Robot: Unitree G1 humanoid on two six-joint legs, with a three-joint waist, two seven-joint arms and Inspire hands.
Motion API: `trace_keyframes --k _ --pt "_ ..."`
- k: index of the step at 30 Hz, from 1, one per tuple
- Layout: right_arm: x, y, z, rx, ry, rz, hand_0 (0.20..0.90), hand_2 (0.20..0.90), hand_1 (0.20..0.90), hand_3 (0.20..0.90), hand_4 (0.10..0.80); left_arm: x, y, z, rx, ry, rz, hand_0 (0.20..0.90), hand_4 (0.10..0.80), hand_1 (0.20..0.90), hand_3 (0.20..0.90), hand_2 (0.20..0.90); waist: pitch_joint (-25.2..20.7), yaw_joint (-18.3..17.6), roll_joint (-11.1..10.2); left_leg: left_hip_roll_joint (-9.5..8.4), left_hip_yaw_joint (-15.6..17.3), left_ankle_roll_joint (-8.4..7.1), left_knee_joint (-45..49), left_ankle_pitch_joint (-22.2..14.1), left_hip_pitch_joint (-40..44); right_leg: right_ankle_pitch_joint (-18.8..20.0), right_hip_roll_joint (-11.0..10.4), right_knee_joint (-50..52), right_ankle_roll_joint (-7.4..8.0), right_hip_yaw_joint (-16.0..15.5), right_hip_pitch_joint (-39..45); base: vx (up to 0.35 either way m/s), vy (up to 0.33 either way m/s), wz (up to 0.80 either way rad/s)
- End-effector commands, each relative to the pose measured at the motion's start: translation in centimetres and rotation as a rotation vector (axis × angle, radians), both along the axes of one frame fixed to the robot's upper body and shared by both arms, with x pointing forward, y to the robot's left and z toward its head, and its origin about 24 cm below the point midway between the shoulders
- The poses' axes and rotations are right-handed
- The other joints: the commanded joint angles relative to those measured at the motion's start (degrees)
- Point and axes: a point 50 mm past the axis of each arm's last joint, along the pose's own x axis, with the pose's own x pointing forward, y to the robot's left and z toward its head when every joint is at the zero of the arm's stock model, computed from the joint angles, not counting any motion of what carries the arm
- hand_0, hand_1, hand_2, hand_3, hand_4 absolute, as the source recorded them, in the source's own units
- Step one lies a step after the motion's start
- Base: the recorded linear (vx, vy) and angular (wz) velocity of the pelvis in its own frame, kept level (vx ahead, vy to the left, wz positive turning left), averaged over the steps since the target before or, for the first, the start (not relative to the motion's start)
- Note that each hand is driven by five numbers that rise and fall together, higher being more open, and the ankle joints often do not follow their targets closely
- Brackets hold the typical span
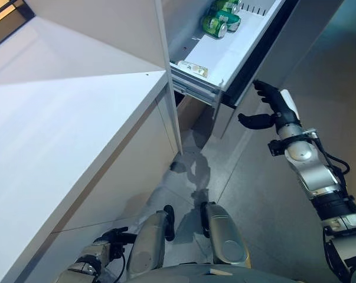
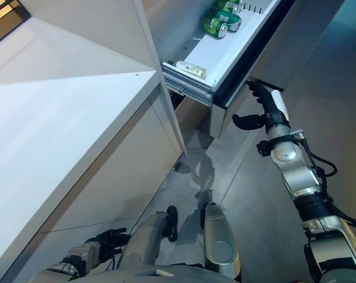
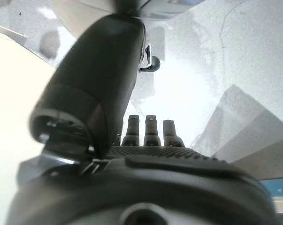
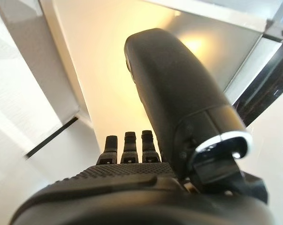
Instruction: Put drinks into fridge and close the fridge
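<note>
The fridge drawer (image 1: 228, 54) stands pulled open at the top of the eye views. Green cans (image 1: 221, 22) lie on their sides at its far end, and a small pale item (image 1: 193, 69) lies at its near end. My right hand (image 1: 276, 112) is open, its fingers straight, with the fingertips at the lower edge of the drawer's dark front panel (image 1: 265, 56) and the thumb spread to the side. It holds nothing, as the right wrist view (image 4: 132, 180) also shows. My left hand (image 1: 110, 239) hangs low beside me, open and empty; it also shows in the left wrist view (image 3: 150, 164).
A white counter (image 1: 59, 124) fills the left side, its cabinet wall (image 1: 136, 159) running down to the grey floor (image 1: 254, 194). A white upright panel (image 1: 166, 53) stands between the counter and the drawer. Open floor lies right of the drawer.
</note>
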Motion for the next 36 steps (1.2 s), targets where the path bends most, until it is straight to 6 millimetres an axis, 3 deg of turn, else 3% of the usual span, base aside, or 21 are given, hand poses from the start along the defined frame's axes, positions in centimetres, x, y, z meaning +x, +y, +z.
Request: trace_keyframes --k 1,4,6,11,17,22,26,27,28,29,30,31,34,35,36 --pt "0.6 9.1 12.2 0.033 -0.453 0.394 0.900 0.900 0.900 0.900 0.800 0.3 1.5 0.7 0.067 -0.007 -0.083 0.900 0.800 0.900 0.900 0.900 -2.3 5.2 -2.3 -1.11 2.1 4.17 -2.1 -0.1 0.5 7.3 2.4 -9.6 -0.58 2.0 3.8 -0.076 0.009 0.11" --pt "1.0 11.4 13.6 0.045 -0.467 0.437 0.900 0.900 0.900 0.900 0.800 2.6 1.0 1.6 0.065 -0.084 -0.106 0.900 0.800 0.900 0.900 0.900 -0.4 6.3 -1.8 -1.24 1.8 4.04 -2.3 0.8 -1.5 7.8 2.8 -9.4 -0.61 1.7 1.8 -0.222 0.007 0.21" --pt "1.1 13.4 15.2 0.060 -0.495 0.459 0.900 0.900 0.900 0.900 0.800 5.2 0.6 2.9 0.068 -0.172 -0.130 0.900 0.800 0.900 0.900 0.900 1.8 7.4 -1.2 -1.59 1.5 4.00 -0.9 0.5 -4.8 7.5 3.1 -7.8 -0.67 1.2 -1.4 -0.296 -0.004 0.16" --pt "1.2 15.1 17.2 0.087 -0.523 0.473 0.900 0.900 0.900 0.900 0.800 8.3 -0.4 4.7 0.085 -0.297 -0.160 0.900 0.800 0.900 0.900 0.900 4.2 8.8 -0.7 -2.52 1.0 4.30 2.0 0.0 -9.3 7.2 3.4 -5.5 -1.01 0.1 -5.5 -0.188 -0.006 0.08" --pt "1.5 14.2 18.4 0.233 -0.567 0.442 0.900 0.900 0.900 0.900 0.800 9.1 -1.3 5.1 0.063 -0.332 -0.151 0.900 0.800 0.900 0.900 0.900 4.8 9.6 -0.5 -3.11 0.4 4.32 2.0 -0.3 -9.7 6.6 3.3 -4.9 -1.48 -0.7 -6.0 -0.058 0.013 0.13" --pt "2.1 11.6 17.9 0.376 -0.560 0.352 0.900 0.900 0.900 0.900 0.800 8.2 -1.8 4.4 0.010 -0.317 -0.142 0.900 0.800 0.900 0.900 0.900 3.7 9.3 -0.8 -2.87 0.2 3.95 -1.2 -0.1 -6.7 6.7 3.0 -7.9 -1.43 -0.4 -3.3 0.027 0.065 0.03" --pt "3.3 6.9 13.4 0.457 -0.409 0.189 0.900 0.900 0.900 0.900 0.800 6.1 -1.9 3.2 -0.022 -0.264 -0.143 0.900 0.800 0.900 0.900 0.900 0.5 8.1 -2.6 -2.04 0.3 3.21 -6.7 0.7 -0.9 7.8 2.4 -14.2 -0.52 -0.1 2.6 0.071 0.076 0.05" --pt "3.3 6.6 12.9 0.456 -0.399 0.181 0.900 0.900 0.900 0.900 0.800 6.0 -1.9 3.1 -0.024 -0.261 -0.142 0.900 0.800 0.900 0.900 0.900 0.1 8.0 -2.8 -2.02 0.3 3.15 -7.4 1.1 -0.6 8.2 2.4 -14.8 -0.45 -0.1 2.8 0.142 0.088 0.04" --pt "3.3 4.5 8.5 0.468 -0.271 0.108 0.900 0.900 0.900 0.900 0.800 4.8 -1.9 2.4 -0.037 -0.231 -0.117 0.900 0.800 0.900 0.900 0.900 -1.9 7.0 -3.5 -1.58 0.5 2.86 -10.4 1.9 2.3 8.8 2.4 -17.6 0.14 0.3 5.4 0.151 0.083 0.01" --pt "2.9 3.6 5.7 0.475 -0.200 0.073 0.900 0.900 0.900 0.900 0.800 4.0 -1.9 2.0 -0.049 -0.212 -0.099 0.900 0.800 0.900 0.900 0.900 -3.1 6.4 -3.9 -1.52 0.6 2.77 -12.1 2.2 3.9 9.2 2.3 -19.4 0.46 0.5 7.0 0.236 0.117 -0.01" --pt "1.5 2.1 0.6 0.476 -0.083 0.024 0.900 0.900 0.900 0.900 0.800 2.6 -1.9 1.4 -0.079 -0.174 -0.067 0.900 0.800 0.900 0.900 0.900 -4.9 5.4 -4.5 -1.40 0.8 2.74 -14.9 2.9 6.6 9.9 2.5 -22.0 1.07 0.8 9.5 0.183 0.097 -0.02" --pt "0.2 1.2 -2.5 0.491 0.000 -0.009 0.900 0.900 0.900 0.900 0.800 1.5 -1.9 0.9 -0.100 -0.143 -0.050 0.900 0.800 0.900 0.900 0.900 -6.1 4.9 -4.8 -1.35 1.0 2.77 -16.6 3.3 8.2 10.3 2.5 -23.6 1.39 0.9 10.9 0.181 0.108 -0.06" --pt "-5.4 -1.0 -11.8 0.528 0.277 -0.138 0.900 0.900 0.900 0.900 0.800 -2.3 -2.2 -0.5 -0.154 -0.061 0.009 0.900 0.800 0.900 0.900 0.900 -10.5 3.0 -5.2 -0.78 2.3 2.81 -21.6 4.7 12.6 11.7 2.7 -27.7 2.60 1.6 14.6 0.115 0.100 -0.10" --pt "-6.5 -1.2 -13.4 0.523 0.324 -0.152 0.900 0.900 0.900 0.900 0.800 -2.8 -2.2 -0.6 -0.156 -0.050 0.020 0.900 0.800 0.900 0.900 0.900 -11.2 2.7 -5.3 -0.64 2.5 2.74 -22.5 4.9 13.3 12.0 2.8 -28.3 2.79 1.7 15.0 0.057 0.126 -0.16" --pt "-9.1 -1.5 -17.1 0.495 0.469 -0.225 0.900 0.900 0.900 0.900 0.800 -3.9 -1.9 -1.0 -0.153 -0.032 0.053 0.900 0.800 0.900 0.900 0.900 -12.7 2.0 -5.4 -0.40 3.1 2.68 -24.2 5.1 15.0 12.6 2.8 -29.9 3.25 1.9 16.2 0.030 0.092 -0.19"
